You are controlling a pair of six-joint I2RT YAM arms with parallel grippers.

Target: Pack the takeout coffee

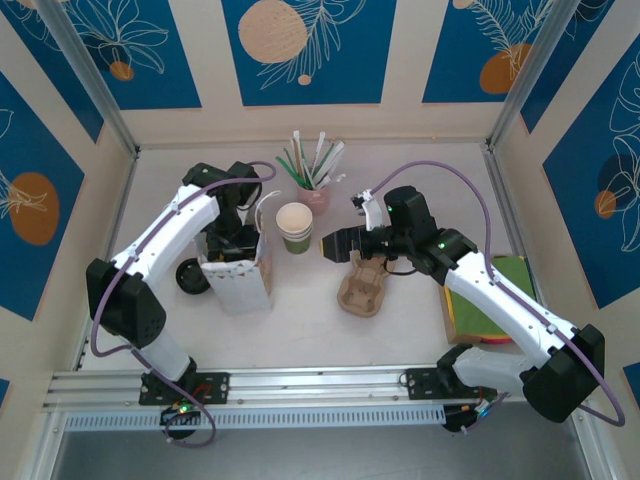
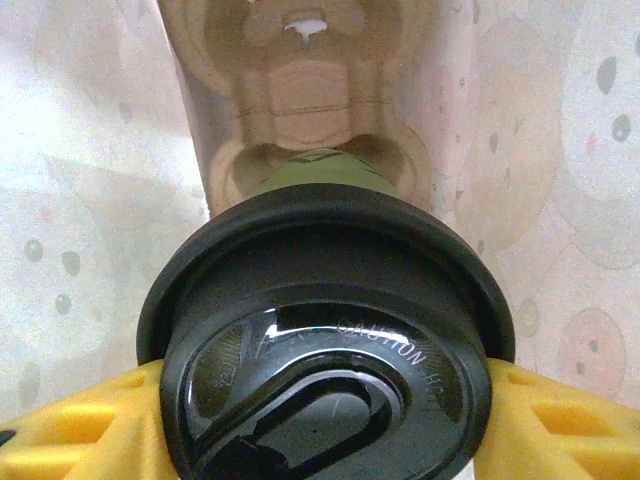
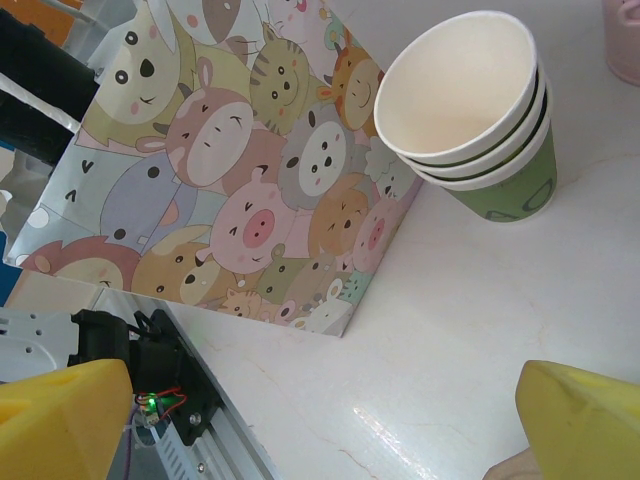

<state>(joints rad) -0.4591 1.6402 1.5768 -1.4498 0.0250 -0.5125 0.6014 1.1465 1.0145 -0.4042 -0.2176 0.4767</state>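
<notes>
Inside the cartoon-animal printed paper bag (image 1: 238, 285), the left hand (image 2: 322, 425), about half open, grips the small green paper cup with black plastic lid (image 2: 325, 290), while the right hand (image 1: 338, 243) gapes wide and empty above the worktop (image 1: 400, 330).

The coffee cup (image 2: 320, 172) is paper, with a shiny black plastic lid (image 2: 330, 340). The bag (image 3: 250, 180) is smooth paper. The brown tray (image 2: 300, 90) may be rough cardboard.

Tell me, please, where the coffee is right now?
In the left wrist view, the coffee sits in the left pincer, above a carrier inside the bag at the left of the table.
</notes>
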